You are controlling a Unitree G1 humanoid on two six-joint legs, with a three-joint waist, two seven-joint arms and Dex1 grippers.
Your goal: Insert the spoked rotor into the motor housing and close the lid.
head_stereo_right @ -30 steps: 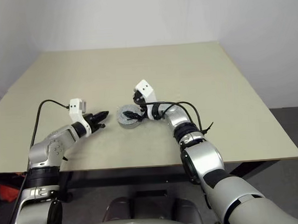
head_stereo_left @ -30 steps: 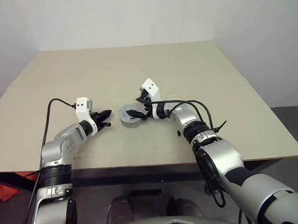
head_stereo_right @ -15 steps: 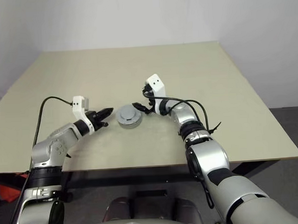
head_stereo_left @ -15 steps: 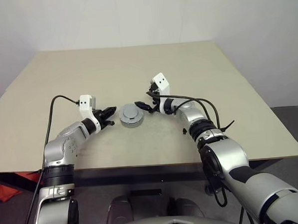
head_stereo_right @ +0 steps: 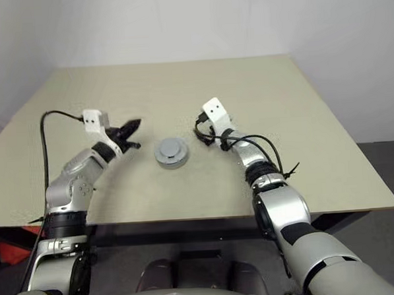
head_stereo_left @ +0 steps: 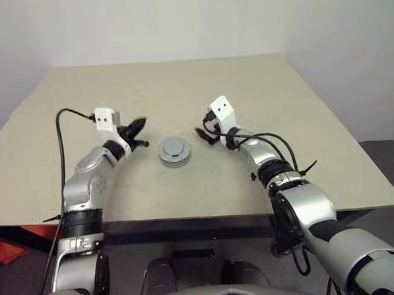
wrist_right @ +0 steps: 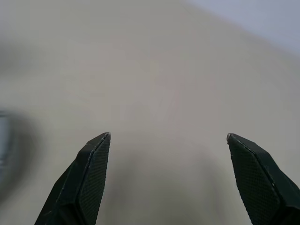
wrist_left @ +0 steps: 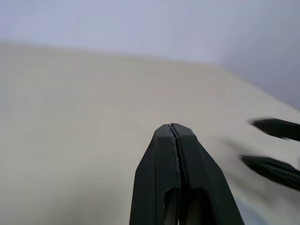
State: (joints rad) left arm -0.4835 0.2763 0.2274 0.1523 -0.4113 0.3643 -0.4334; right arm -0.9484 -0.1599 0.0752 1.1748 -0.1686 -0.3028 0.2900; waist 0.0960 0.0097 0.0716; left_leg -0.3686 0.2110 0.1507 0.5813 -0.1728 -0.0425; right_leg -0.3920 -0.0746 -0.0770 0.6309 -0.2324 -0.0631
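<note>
The motor housing (head_stereo_left: 175, 156) sits at the middle of the table, its round grey lid (head_stereo_left: 174, 147) lying flat on top of it. The spoked rotor is hidden. My left gripper (head_stereo_left: 140, 130) hangs above the table to the left of the housing, shut with nothing in it; its fingers (wrist_left: 174, 129) press together in the left wrist view. To the right of the housing, apart from it, my right gripper (head_stereo_left: 201, 134) stands open and empty, its fingertips (wrist_right: 101, 140) wide apart.
The beige table (head_stereo_left: 181, 89) carries nothing else. Its far edge meets a white wall, and its front edge runs just below both arms. A black cable (head_stereo_left: 61, 148) loops from the left wrist.
My right gripper has drawn back to the right, off the housing, and the lid now lies flat on it. My left gripper has risen and turned its tips upward.
</note>
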